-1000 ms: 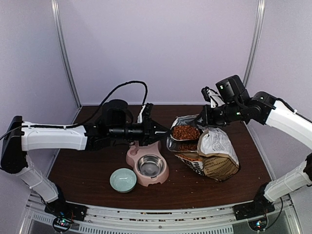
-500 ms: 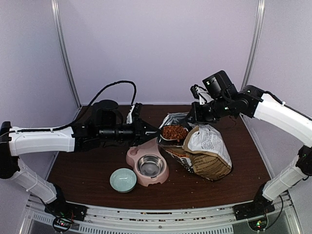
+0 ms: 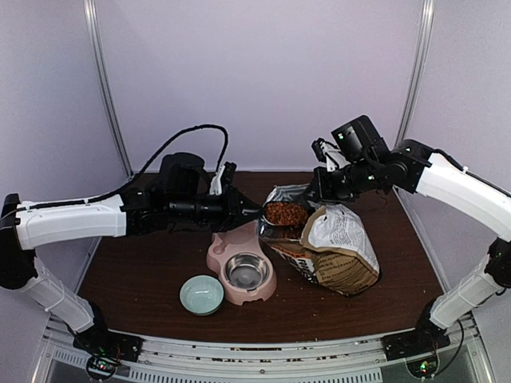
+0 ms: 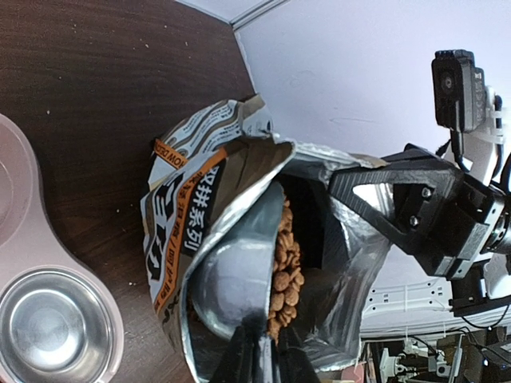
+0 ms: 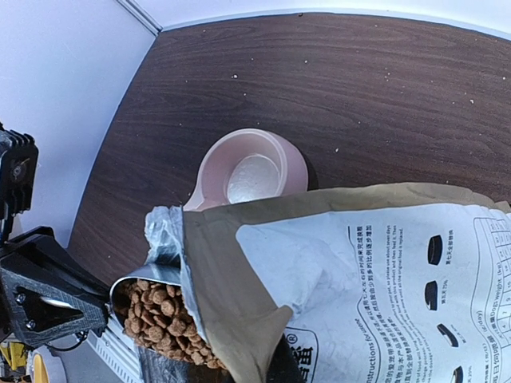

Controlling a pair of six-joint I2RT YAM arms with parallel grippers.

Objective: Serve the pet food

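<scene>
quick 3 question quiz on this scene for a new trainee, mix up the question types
1. Multiple choice: what is the left gripper doing?
A) hanging open with nothing in it
B) holding a scoop heaped with pet food at the mouth of the bag
C) pinching the bag's bottom corner

2. True or false: the steel dish in the pink double bowl holds no pet food.

3. Short answer: which gripper grips the bag's top edge?

Key
1. B
2. True
3. The right gripper
</scene>
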